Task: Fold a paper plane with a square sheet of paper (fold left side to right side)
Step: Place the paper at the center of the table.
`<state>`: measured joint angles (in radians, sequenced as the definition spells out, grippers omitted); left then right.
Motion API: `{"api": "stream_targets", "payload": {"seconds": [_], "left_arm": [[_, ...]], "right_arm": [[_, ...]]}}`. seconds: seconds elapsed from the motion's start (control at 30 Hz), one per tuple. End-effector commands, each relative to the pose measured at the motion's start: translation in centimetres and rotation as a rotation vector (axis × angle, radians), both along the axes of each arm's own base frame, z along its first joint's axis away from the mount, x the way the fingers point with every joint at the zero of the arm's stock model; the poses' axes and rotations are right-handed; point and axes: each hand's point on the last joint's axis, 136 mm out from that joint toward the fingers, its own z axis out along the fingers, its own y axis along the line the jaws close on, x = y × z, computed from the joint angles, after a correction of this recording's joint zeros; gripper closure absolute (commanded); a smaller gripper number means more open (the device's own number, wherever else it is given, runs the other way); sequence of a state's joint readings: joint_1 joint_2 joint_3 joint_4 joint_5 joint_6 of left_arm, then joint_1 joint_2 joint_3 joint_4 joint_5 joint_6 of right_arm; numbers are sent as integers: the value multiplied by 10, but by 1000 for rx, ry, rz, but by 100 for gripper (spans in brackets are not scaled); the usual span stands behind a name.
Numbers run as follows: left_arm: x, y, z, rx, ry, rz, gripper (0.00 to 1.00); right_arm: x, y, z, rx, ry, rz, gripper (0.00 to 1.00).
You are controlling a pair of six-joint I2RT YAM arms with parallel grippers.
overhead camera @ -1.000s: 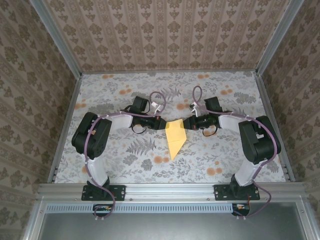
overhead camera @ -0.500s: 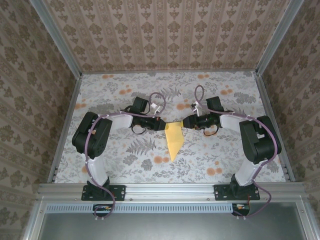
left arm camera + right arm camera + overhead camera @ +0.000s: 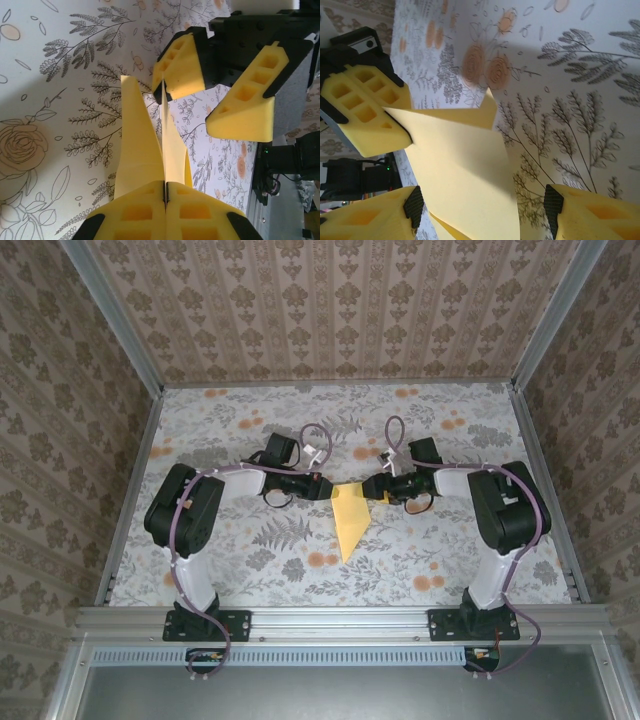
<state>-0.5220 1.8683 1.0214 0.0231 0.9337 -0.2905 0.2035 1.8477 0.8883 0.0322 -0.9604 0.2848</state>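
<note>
While the left claw (image 3: 165, 192) is clenched on the wide end of the sheet of paper (image 3: 350, 520), the sheet is no plain square. It shows as a slim, pale-yellow wedge held up above the floral worktop (image 3: 450, 550). From the left claw's fingertips the wedge reaches just to that claw's right. It then tapers back toward the robot, so its long axis runs from the left claw's grip to a point nearer the arm bases. In the left wrist view the pinched layer stands edge-on between the shut fingers, and a second flap spreads out beside it toward the worktop.

The right claw (image 3: 373, 487) sits just across the sheet's wide end from the left claw, facing it. It is released, with its fingers well apart. The left wrist view has one of them at, or just beside, the top of the upright layer, though I cannot tell whether it touches. The right wrist view has its fingers straddling the sheet without gripping it.

The coming move seems to turn on that upright layer. It is already in the left claw, so that arm looks better placed to carry it over to the right, across the long axis. The right claw could then steady or press the crease.
</note>
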Motion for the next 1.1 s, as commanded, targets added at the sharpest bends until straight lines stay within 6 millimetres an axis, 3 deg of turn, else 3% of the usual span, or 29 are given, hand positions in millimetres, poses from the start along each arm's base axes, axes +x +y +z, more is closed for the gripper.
{"api": "stream_targets", "payload": {"seconds": [0.0, 0.13, 0.37, 0.63, 1.07], "left_arm": [[-4, -4, 15, -57, -38, -41, 100], [-4, -5, 15, -58, -37, -41, 100], [-1, 0, 4, -18, -29, -22, 100], [1, 4, -4, -5, -19, -17, 100], [4, 8, -3, 9, -33, -13, 100]], "right_arm": [[-1, 13, 9, 101, -9, 49, 36], [-7, 19, 12, 130, 8, 76, 43], [-15, 12, 24, 102, -15, 80, 59], [-20, 7, 34, 73, -26, 88, 68], [-17, 1, 31, 25, -19, 61, 95]]}}
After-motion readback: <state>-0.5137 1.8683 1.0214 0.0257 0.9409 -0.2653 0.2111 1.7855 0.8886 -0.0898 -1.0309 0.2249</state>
